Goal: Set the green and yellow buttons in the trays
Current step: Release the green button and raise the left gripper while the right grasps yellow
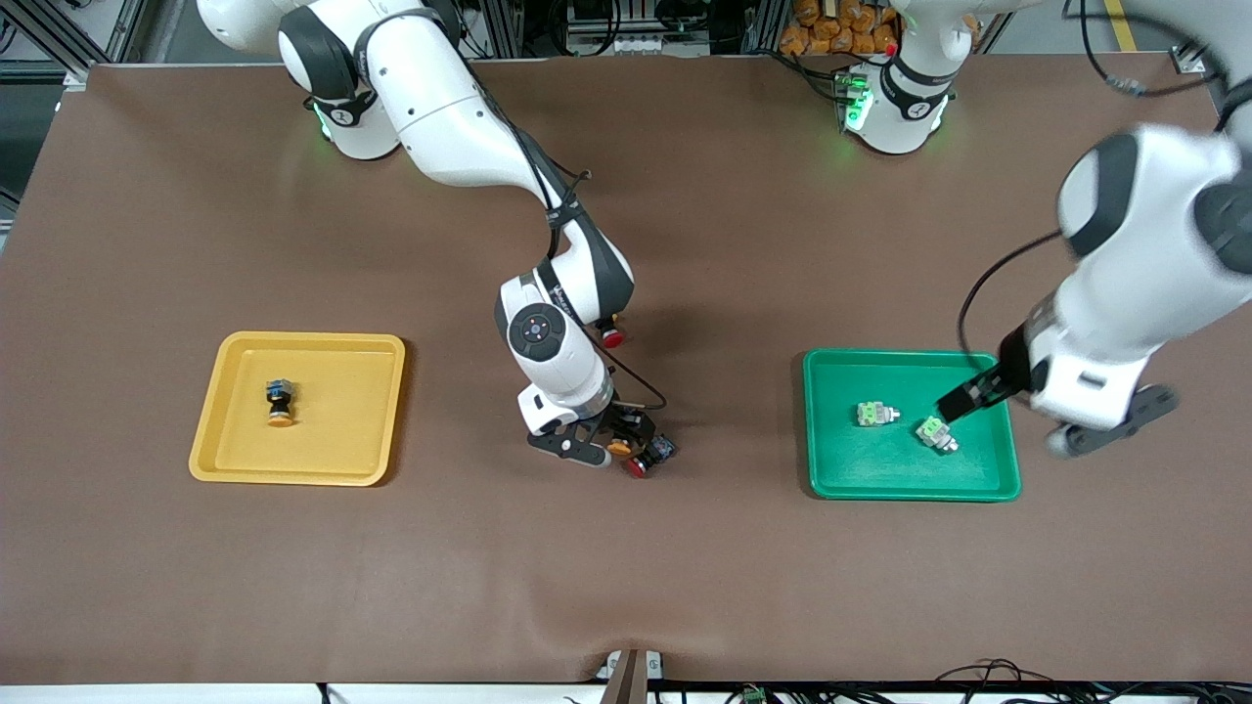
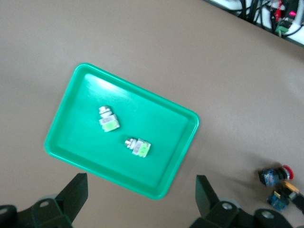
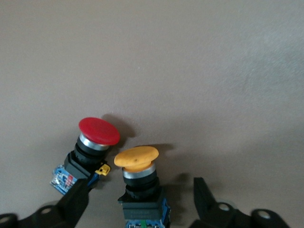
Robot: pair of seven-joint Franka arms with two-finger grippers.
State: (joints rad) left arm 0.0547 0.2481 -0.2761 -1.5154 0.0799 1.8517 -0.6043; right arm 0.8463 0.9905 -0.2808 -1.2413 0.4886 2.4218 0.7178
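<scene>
Buttons: one yellow-capped button point(image 1: 280, 403) lies in the yellow tray point(image 1: 227, 460). My right gripper point(image 3: 137, 202) hangs spread, empty, around a second yellow button point(image 3: 138, 173) beside a red-capped switch point(image 3: 90, 147). Two green buttons point(image 1: 873, 414) point(image 1: 936, 433) lie in the green tray point(image 1: 910, 486); my left gripper point(image 2: 140, 202) spread, empty, above.

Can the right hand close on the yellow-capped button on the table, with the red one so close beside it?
Probably yes. The right hand is open with the yellow-capped button between its fingers. The red-capped button lies just outside one finger, so it may get nudged.
</scene>
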